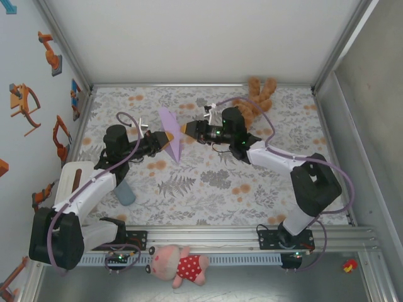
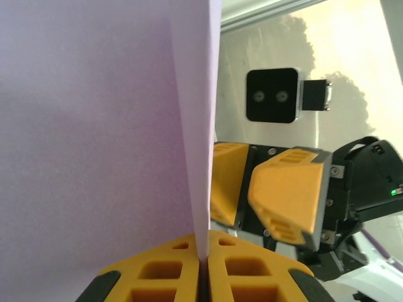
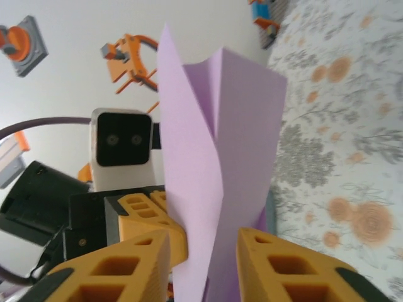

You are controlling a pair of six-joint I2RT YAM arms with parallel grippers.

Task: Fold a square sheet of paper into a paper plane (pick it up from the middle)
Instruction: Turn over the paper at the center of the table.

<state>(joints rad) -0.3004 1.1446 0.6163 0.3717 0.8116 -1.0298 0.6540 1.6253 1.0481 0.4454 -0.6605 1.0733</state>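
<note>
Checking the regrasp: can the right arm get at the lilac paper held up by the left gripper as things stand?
Probably yes. The lilac paper stands between the open fingers of the right gripper, with nothing blocking it; the left gripper, shut on the paper, sits close but looks clear of them.

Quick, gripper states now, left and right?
Left gripper: closed on the folded lilac paper.
Right gripper: open, fingers either side of the paper, not pinching.
</note>
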